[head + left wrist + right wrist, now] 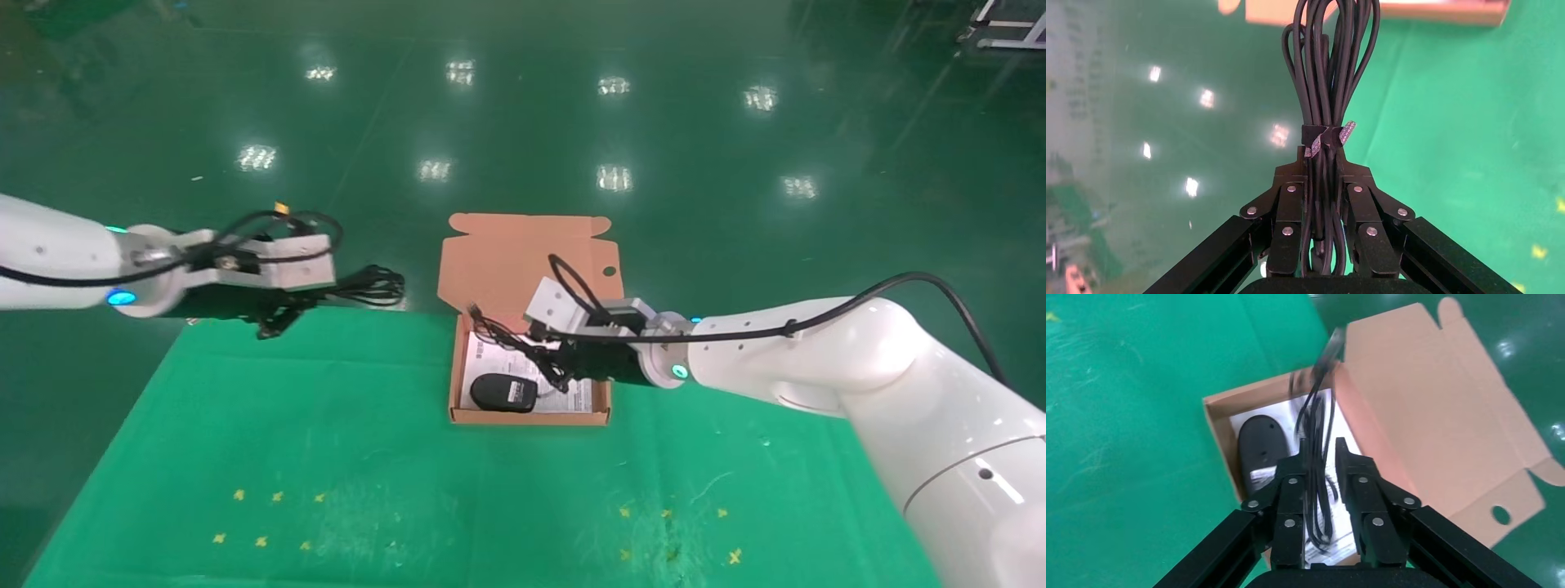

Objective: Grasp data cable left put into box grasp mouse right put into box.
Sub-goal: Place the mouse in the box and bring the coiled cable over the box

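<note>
I see a green cloth [327, 457] over the table, glossy green floor beyond its far edge, small yellow marks on the cloth near me. The open box lies between the two arms on the cloth.

The box [529, 416] sits mid-table, lid flap open and leaning to the far side, round hole at the flap's right. Inside it: a white printed sheet [482, 359], and the mouse [503, 393] lying on that sheet at the near left of the tray, long axis running left-right. The mouse's cord [1315, 425] rises out of the tray, its plug end sticking up over the far left corner.

My right gripper [1322, 468] is low over the box's right half, fingers narrowly parted with the cord running between them; I cannot tell whether the pads actually pinch it.

My left gripper [1321, 184] is up at the far left edge of the table, clamped tight on the data cable [1329, 73]. The bundle is in the air, long axis pointing right toward the box, loops fanning at the free end, a tie wrapped just past the fingertips.
</note>
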Controlling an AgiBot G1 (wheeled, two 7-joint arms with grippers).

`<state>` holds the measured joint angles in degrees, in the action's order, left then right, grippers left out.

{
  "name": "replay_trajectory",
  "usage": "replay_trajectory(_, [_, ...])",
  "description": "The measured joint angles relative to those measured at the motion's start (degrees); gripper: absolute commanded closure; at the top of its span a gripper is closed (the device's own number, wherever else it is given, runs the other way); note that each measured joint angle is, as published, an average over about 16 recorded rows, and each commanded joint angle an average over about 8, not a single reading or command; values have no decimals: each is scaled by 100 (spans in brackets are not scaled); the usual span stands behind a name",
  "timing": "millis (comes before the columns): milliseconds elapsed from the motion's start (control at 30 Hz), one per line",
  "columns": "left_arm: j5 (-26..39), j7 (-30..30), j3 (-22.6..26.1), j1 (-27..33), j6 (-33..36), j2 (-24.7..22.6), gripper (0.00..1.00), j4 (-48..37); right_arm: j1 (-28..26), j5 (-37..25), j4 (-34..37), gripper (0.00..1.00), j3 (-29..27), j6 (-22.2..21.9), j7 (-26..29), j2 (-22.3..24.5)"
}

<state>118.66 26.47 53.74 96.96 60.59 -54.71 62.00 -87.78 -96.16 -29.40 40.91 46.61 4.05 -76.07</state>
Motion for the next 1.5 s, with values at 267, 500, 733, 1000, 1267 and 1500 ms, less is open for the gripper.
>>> replay_trajectory(267, [-183, -371, 52, -223, -347, -439, 100, -368, -45, 54, -158, 0, -43, -11, 67, 252])
replay_trajectory(500, [-402, -1011, 87, -407, -864, -1039, 100, -1010, -120, 99, -372, 0, -146, -8, 162, 661])
replay_trajectory(733, [-712, -1959, 106, -580, -1541, -1762, 100, -1914, -166, 127, -718, 0, -259, 37, 325, 1206])
replay_trajectory(1000, [-1351, -3008, 240, -729, -2136, -2285, 100, -2666, -150, 110, -1186, 0, -334, 122, 589, 1740])
replay_trajectory(1267, [-2102, -3620, 582, -780, -2432, -2385, 100, -2801, -92, 47, -1562, 0, -346, 149, 852, 2008])
replay_trajectory(1500, [-2502, -3795, 838, -762, -2546, -2404, 13, -2808, -50, -4, -1727, 0, -335, 136, 981, 2075])
